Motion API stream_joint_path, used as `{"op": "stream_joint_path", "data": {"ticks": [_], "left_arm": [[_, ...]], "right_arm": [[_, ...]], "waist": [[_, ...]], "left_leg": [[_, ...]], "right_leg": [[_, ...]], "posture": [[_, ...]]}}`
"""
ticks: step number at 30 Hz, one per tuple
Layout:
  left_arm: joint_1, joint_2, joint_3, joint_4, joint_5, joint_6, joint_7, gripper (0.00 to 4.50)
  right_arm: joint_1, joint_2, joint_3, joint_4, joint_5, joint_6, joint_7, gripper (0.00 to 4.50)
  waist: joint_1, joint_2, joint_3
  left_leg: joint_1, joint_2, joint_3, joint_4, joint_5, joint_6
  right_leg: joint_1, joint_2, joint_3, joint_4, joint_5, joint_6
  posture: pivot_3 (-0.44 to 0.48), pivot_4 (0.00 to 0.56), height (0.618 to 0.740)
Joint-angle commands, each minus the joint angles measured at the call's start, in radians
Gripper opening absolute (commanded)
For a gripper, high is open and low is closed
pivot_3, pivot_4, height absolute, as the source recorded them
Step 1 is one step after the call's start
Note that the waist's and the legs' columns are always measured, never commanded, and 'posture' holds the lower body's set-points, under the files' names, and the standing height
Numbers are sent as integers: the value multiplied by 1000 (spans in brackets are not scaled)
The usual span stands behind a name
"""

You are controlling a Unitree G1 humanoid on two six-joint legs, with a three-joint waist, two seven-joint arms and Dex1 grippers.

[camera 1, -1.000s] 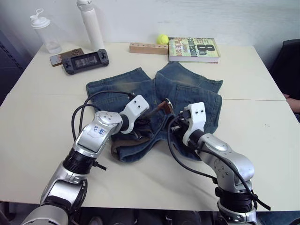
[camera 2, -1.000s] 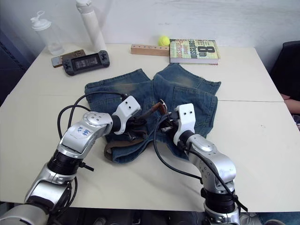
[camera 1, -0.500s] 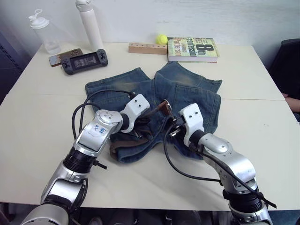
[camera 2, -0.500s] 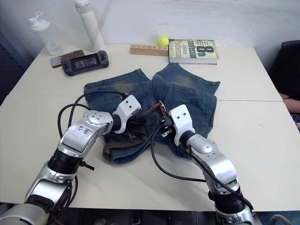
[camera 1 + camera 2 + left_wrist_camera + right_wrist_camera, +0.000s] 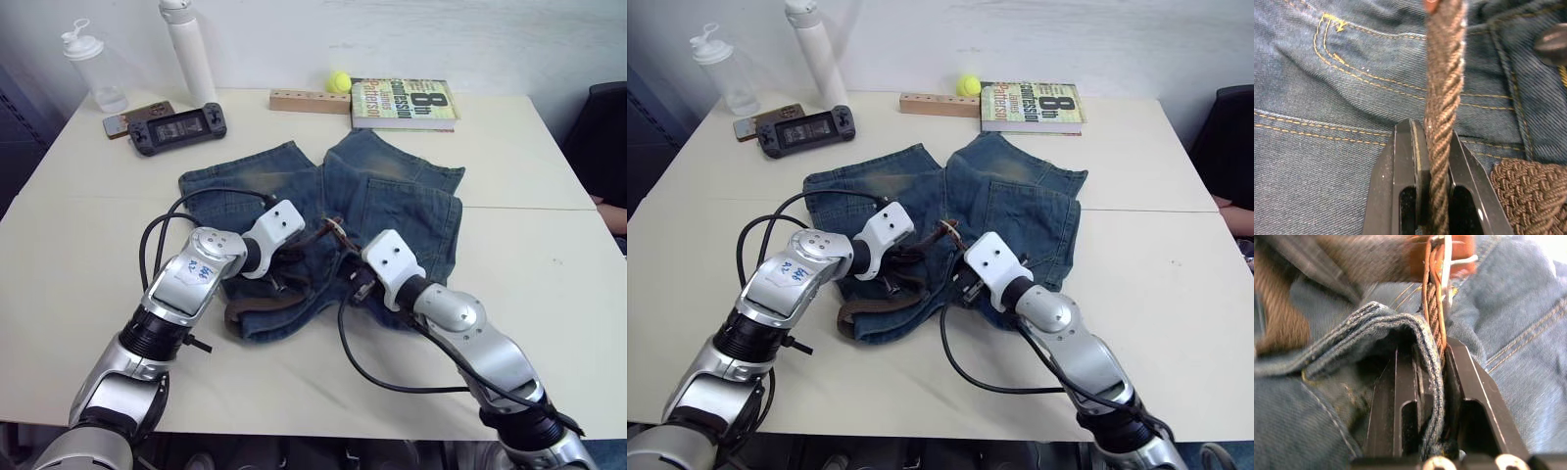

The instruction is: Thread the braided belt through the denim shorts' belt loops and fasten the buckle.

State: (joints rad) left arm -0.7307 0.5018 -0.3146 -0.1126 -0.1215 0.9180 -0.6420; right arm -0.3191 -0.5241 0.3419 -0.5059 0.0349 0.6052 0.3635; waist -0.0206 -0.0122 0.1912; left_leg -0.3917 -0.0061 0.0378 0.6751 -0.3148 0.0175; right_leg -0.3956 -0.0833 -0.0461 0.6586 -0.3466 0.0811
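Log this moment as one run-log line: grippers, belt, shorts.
left gripper: shut on braided belt | right gripper: shut on denim shorts waistband fold, belt alongside | buckle: not fastened

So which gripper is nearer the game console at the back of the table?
Left. The left gripper sits over the denim shorts on the game console's side, shut on the braided belt. The right gripper pinches the waistband farther off.
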Motion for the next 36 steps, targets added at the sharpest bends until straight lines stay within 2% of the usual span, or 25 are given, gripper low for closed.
{"op": "stream_joint_path", "data": {"ticks": [1,13,15,17,19,22,25,29,31,36], "left_arm": [[-40,-37,13,-20,-4,-32,4,0],[-29,-81,-41,-5,20,-71,-14,0],[-32,-81,-40,4,23,-78,-18,0],[-29,-77,-38,10,26,-85,-21,0],[-24,-73,-37,12,28,-90,-25,0],[-20,-69,-38,12,30,-94,-30,0],[-19,-68,-39,12,32,-95,-33,0],[-25,-71,-40,20,33,-101,-39,0],[-27,-75,-42,23,33,-104,-40,0],[-40,-92,-48,31,34,-112,-44,0]], "right_arm": [[-29,-18,39,-3,-38,-76,71,37],[-72,-64,42,32,-94,-142,223,37],[-74,-69,12,28,-94,-148,227,37],[-79,-81,-12,26,-96,-146,235,1049],[-79,-101,-39,15,-81,-147,265,1732],[-80,-146,-116,-13,-16,-148,339,3263],[-76,-196,-172,-28,25,-169,401,4479],[-105,-254,-268,-21,124,-170,497,4479],[-145,-254,-287,19,121,-201,491,4479],[-259,-244,-233,163,45,-324,491,4479]], "waist": [[0,0,0],[-1,0,0],[-1,0,0],[-2,0,0],[-1,0,0],[3,0,0],[8,0,0],[10,0,0],[9,0,0],[12,0,0]], "left_leg": [[0,0,0,0,0,0],[0,1,0,2,0,0],[0,1,0,2,0,0],[0,1,0,2,0,0],[0,1,0,3,0,0],[0,1,0,3,0,0],[0,1,0,3,0,0],[0,1,0,3,0,0],[0,1,0,3,0,0],[0,1,0,4,0,0]], "right_leg": [[0,0,0,0,0,0],[0,1,1,0,0,0],[0,1,1,0,0,0],[0,1,1,0,0,0],[0,1,1,0,0,0],[1,1,1,0,0,0],[1,1,0,0,0,0],[1,1,1,0,0,0],[1,1,1,0,0,0],[1,1,0,0,0,0]], "posture": [[0,150,738],[0,150,738],[0,150,738],[0,150,738],[0,150,738],[0,150,738],[0,150,738],[0,150,738],[0,150,738],[0,150,738]]}}
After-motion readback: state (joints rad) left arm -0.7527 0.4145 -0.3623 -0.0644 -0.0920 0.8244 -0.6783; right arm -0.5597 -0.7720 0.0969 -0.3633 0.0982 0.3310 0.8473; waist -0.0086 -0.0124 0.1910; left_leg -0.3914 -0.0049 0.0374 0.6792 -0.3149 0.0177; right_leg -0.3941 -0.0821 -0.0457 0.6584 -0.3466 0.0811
